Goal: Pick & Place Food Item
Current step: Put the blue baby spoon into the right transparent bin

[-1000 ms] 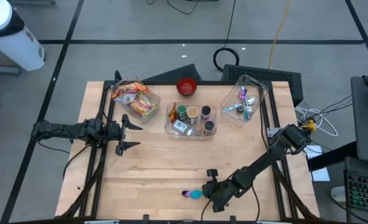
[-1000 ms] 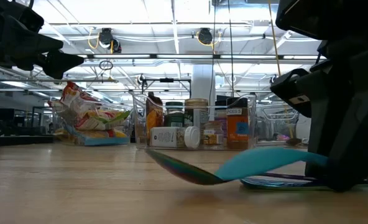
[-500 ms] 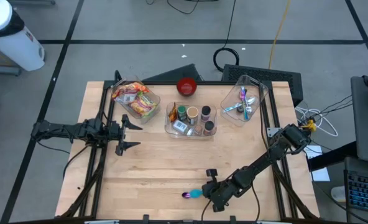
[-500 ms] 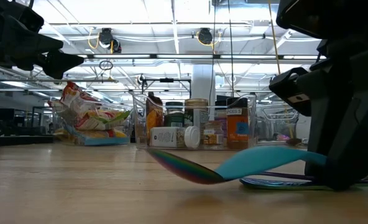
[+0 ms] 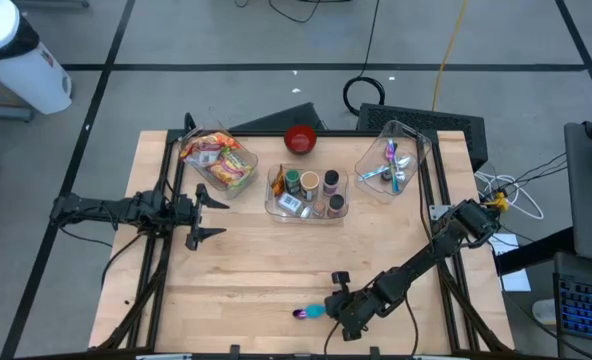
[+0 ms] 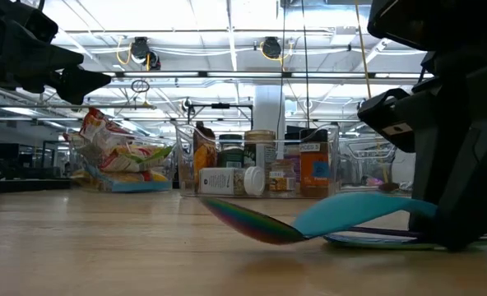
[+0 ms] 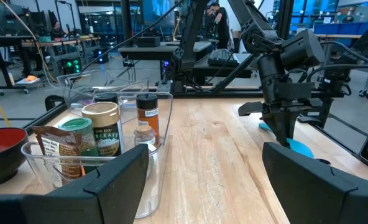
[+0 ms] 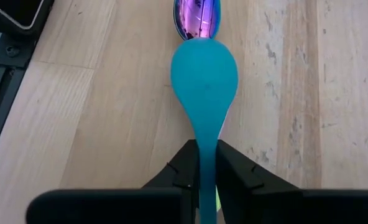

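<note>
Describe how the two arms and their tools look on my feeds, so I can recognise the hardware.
Both arms are dark, slim, jointed links. The left tool ends in two flat, pointed black fingers. The right tool has two narrow black fingers with angular tips; its arm runs diagonally, with yellow fittings and cables at its base. No markings are legible.

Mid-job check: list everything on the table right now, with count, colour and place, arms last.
Turquoise plastic spoon: one, front edge, held by its handle.
Iridescent purple metal spoon: one, under the turquoise one.
Clear bin of snack packets: one, back left.
Clear bin of jars and bottles: one, back centre.
Red bowl: one, back edge.
Clear bin of utensils: one, back right.
Left gripper: open, left side, idle.
Right gripper: shut on the turquoise spoon.
</note>
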Available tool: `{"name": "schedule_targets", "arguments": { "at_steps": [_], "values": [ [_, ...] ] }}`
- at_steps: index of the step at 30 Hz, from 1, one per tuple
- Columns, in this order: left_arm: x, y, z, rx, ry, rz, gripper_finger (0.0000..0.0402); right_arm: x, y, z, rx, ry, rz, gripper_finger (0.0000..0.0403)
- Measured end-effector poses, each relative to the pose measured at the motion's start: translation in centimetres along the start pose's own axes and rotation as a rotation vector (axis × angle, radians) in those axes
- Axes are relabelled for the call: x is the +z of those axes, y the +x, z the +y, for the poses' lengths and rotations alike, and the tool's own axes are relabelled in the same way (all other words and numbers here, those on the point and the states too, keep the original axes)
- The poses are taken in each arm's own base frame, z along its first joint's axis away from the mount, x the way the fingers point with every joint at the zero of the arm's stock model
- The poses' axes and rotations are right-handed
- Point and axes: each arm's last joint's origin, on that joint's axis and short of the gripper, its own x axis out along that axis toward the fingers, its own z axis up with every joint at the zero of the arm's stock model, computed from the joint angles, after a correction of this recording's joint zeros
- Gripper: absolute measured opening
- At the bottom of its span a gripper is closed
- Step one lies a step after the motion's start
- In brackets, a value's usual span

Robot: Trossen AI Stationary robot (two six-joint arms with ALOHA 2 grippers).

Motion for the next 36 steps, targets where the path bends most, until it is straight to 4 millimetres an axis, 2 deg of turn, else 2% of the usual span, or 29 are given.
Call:
{"name": "schedule_targets", "arguments": {
  "at_steps": [11,36],
  "values": [
    [0.0,0.0,0.0,0.0,0.0,0.0,0.0324,1.1,-2.3,0.4,0.032,0.008,-0.054,0.0029],
    [0.0,0.0,0.0,0.0,0.0,0.0,0.0324,0.7,-2.7,0.3,0.021,-0.01,-0.039,0.002]
  ]
}}
